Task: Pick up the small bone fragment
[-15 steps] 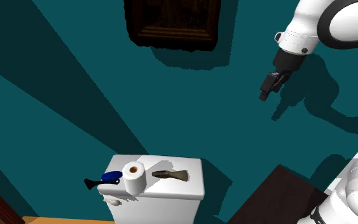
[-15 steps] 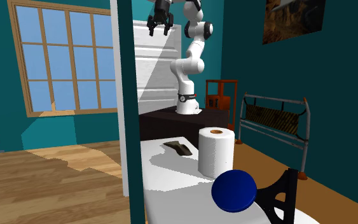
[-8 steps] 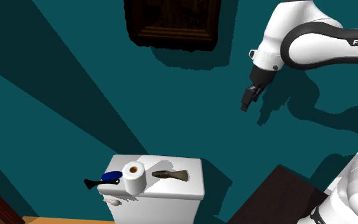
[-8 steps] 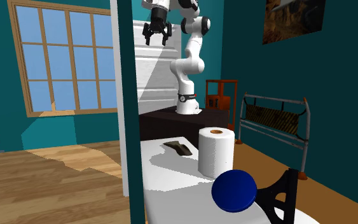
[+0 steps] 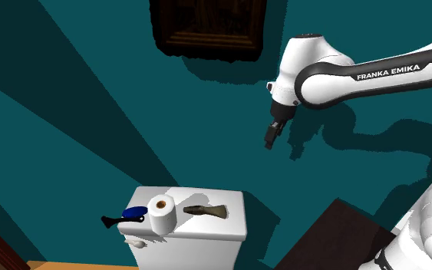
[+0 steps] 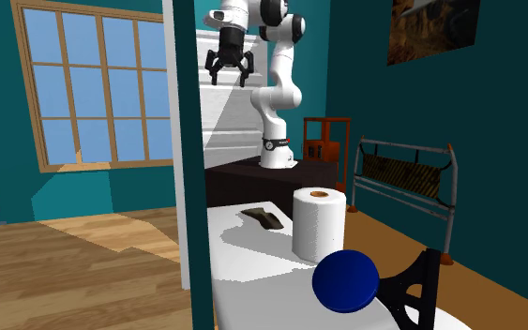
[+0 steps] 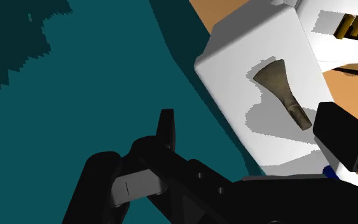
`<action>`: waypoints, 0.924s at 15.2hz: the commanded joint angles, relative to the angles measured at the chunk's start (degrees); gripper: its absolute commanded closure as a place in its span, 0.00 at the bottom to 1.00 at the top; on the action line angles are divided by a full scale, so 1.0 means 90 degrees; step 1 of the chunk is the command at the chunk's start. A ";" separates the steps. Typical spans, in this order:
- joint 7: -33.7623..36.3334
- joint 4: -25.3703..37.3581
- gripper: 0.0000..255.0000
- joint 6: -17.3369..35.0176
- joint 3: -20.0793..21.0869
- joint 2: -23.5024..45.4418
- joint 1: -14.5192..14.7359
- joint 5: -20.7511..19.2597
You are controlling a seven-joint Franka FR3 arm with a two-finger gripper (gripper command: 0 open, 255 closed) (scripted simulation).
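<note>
The arm [image 5: 364, 77] has swung lower and toward the shoulder view's left in the past second, carrying the black gripper [image 6: 230, 77] down along the teal wall [image 5: 68, 115] from its earlier perch high on the right. The things on the cistern have not stirred.

The gripper hangs with its fingers spread wide and nothing between them. It is well apart from the work, in mid-air above the white cistern lid [image 5: 235, 224].

Below it, and off to the shoulder view's left, lies the bone fragment [image 5: 206, 210], a small brown sliver flat on the near-right part of that lid. Its long axis runs along the lid's length, the flared end toward the shoulder view's right and the narrow end pointing at the paper roll [image 5: 162, 213] just beside it. A blue brush [image 5: 133, 213] sits on the roll's far-left side.

Seen from the wrist, the fragment lies ahead of the open fingers and at a slant to the line between them. The descent will likely need a further drop leftward and a small turn of the wrist, so that the fingers close across the sliver's narrow width.
</note>
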 commanded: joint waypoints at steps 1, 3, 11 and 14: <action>-0.0132 0.0097 0.00 0.0319 0.0048 0.0470 0.0064 -0.0022; -0.0250 0.0207 0.00 0.0581 0.0103 0.0904 0.0126 -0.0048; -0.0646 0.0866 0.00 0.1431 0.0351 0.2675 0.0360 -0.0276; -0.0762 0.1196 0.00 0.1663 0.0437 0.3344 0.0460 -0.0416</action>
